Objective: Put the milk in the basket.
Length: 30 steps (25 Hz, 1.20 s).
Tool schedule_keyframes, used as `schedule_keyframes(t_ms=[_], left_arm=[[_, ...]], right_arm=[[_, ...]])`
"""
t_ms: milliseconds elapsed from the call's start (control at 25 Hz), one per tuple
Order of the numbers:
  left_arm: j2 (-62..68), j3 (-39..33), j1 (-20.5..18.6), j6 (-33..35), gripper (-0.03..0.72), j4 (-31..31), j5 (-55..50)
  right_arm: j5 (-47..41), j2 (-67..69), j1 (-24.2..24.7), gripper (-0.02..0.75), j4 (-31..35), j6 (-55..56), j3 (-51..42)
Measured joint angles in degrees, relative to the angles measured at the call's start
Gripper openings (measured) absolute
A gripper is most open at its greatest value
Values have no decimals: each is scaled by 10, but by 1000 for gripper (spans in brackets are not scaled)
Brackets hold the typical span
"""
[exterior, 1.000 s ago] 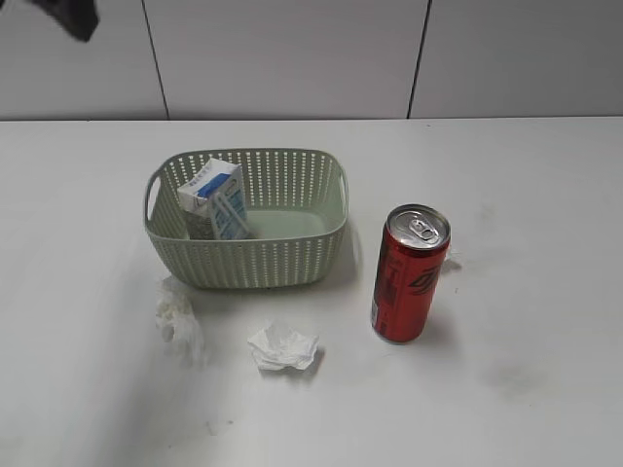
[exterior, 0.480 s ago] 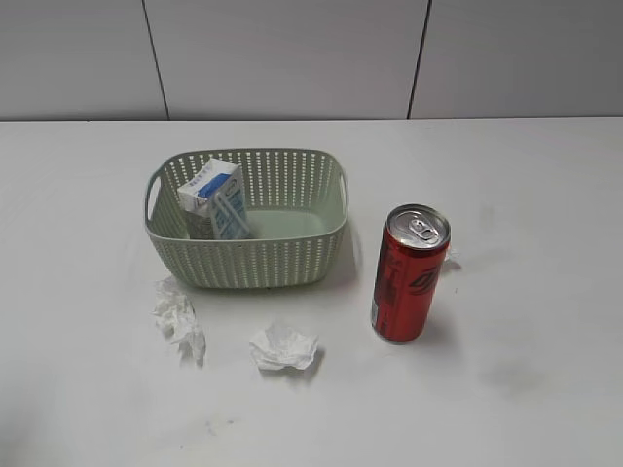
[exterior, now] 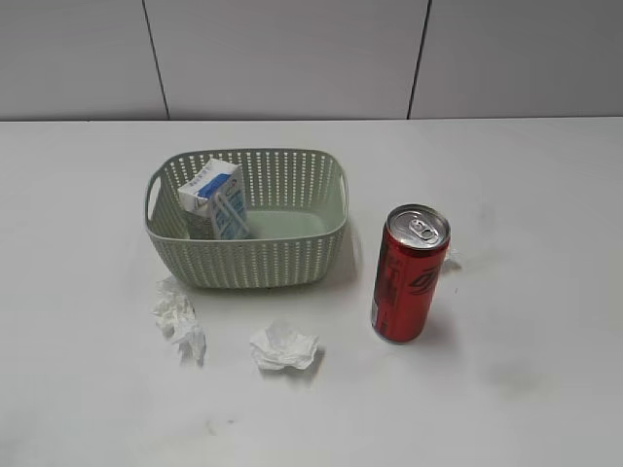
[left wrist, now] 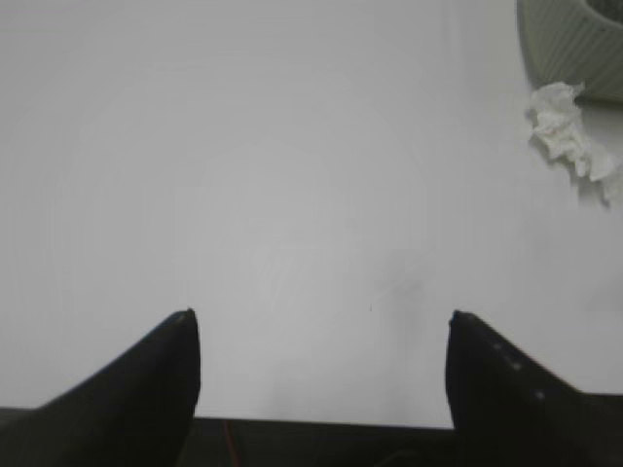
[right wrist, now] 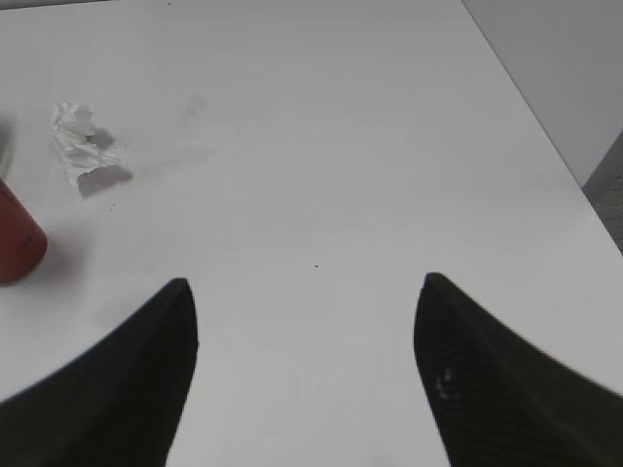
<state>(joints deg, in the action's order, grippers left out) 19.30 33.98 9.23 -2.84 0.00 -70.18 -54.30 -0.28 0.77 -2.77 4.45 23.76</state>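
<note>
A white and blue milk carton [exterior: 214, 199] stands tilted inside the pale green slotted basket [exterior: 253, 258], at its left end. A corner of the basket shows in the left wrist view [left wrist: 574, 39]. Neither arm shows in the exterior view. My left gripper [left wrist: 319, 316] is open and empty over bare table, left of the basket. My right gripper [right wrist: 304, 282] is open and empty over bare table, right of the can.
A red drink can [exterior: 409, 274] stands right of the basket; its edge shows in the right wrist view [right wrist: 18, 243]. Crumpled tissues lie in front of the basket [exterior: 178, 319] [exterior: 283, 347], one also in the left wrist view [left wrist: 569, 136]. Another scrap [right wrist: 86, 146] lies behind the can. The table's right edge [right wrist: 545, 136] is near.
The dark arm at the exterior view's top left corner a second ago has left the view. The shadow by the left tissue has gone. The carton, basket and can have not moved.
</note>
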Motion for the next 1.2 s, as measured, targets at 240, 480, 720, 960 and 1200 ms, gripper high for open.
schedule_keyframes(t_ms=[240, 480, 720, 960, 1200], left_arm=[[-100, -35, 0, 7, 594, 0, 57], [-103, -64, 0, 44, 594, -21, 77], [-103, -64, 0, 50, 583, -24, 80], [-104, -64, 0, 51, 552, -26, 80], [-132, -64, -32, 51, 507, -26, 81]], right_arm=[[0, 0, 0, 554, 0, 0, 0], [0, 0, 0, 554, 0, 0, 0], [0, 0, 0, 554, 0, 0, 0], [0, 0, 0, 554, 0, 0, 0], [0, 0, 0, 554, 0, 0, 0]])
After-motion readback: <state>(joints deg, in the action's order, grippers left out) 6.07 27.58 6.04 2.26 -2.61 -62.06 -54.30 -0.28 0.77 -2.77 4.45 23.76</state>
